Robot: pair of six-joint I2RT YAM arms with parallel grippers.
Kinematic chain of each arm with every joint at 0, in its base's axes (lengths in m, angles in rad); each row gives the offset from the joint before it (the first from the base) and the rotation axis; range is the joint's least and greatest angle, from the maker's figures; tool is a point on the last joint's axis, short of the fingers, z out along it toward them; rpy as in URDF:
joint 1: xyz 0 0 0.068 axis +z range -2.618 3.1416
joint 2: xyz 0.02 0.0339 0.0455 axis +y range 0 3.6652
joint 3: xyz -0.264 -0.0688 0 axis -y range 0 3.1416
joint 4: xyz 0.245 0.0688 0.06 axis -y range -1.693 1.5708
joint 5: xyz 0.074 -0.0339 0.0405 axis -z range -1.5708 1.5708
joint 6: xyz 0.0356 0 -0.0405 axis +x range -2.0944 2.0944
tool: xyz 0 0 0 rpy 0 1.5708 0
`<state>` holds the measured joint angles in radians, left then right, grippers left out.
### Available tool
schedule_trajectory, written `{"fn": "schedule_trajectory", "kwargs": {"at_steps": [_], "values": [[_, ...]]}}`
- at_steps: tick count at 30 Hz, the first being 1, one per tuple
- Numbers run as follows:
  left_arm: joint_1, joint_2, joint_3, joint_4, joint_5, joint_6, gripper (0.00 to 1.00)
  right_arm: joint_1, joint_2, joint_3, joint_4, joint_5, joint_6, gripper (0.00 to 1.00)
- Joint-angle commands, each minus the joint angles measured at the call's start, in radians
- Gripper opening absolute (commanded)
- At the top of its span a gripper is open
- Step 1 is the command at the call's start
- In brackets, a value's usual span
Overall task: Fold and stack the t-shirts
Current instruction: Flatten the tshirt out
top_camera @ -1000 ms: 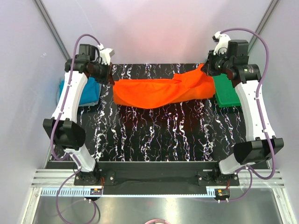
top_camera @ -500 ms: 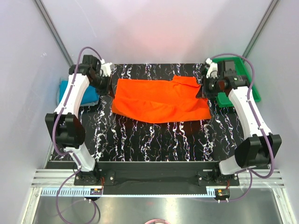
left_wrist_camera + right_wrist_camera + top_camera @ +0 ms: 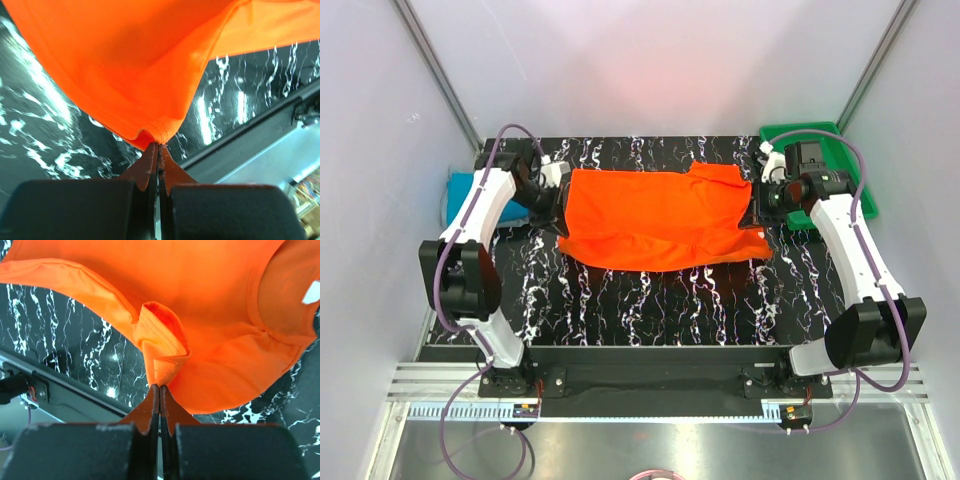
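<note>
The bright orange t-shirt [image 3: 655,217] is stretched across the back half of the black marbled table between my two arms. At its left end my left gripper [image 3: 558,206] is shut on the cloth's corner [image 3: 155,135], the fabric fanning up from the tips [image 3: 158,145]. My right gripper [image 3: 756,206] is shut on a bunched hem [image 3: 162,357] at the shirt's right end, pinched at the tips [image 3: 160,386]. The teal t-shirt [image 3: 460,187] lies at the table's left edge, mostly hidden behind the left arm.
A green plastic tray [image 3: 840,160] sits at the back right corner, partly under the right arm. The table's near edge meets a black rail [image 3: 650,360] in front of the arm bases. White walls close in the back and both sides.
Both arms have lowered and drawn toward the near side. The orange t-shirt went from a hanging bunched roll to a wider spread sheet, its near part still held up off the table. The green tray is more uncovered.
</note>
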<state>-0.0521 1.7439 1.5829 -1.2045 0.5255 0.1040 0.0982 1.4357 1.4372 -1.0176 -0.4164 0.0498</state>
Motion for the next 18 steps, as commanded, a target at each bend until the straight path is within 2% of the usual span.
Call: {"fn": "schedule_trajectory", "kwargs": {"at_steps": [1, 7, 12, 18], "values": [[0.003, -0.084, -0.059, -0.047, 0.062, 0.005, 0.0, -0.003, -0.035, -0.036, -0.044, -0.039, -0.002, 0.0], [0.003, -0.15, -0.197, -0.089, 0.048, 0.031, 0.0, -0.003, -0.093, -0.159, -0.065, -0.033, 0.018, 0.0], [0.003, -0.193, -0.193, -0.095, 0.019, 0.034, 0.0, -0.005, -0.147, -0.248, -0.052, -0.042, 0.071, 0.0], [0.014, -0.141, -0.165, -0.09, -0.045, 0.046, 0.0, -0.086, -0.12, -0.232, -0.018, 0.013, 0.09, 0.0]]}}
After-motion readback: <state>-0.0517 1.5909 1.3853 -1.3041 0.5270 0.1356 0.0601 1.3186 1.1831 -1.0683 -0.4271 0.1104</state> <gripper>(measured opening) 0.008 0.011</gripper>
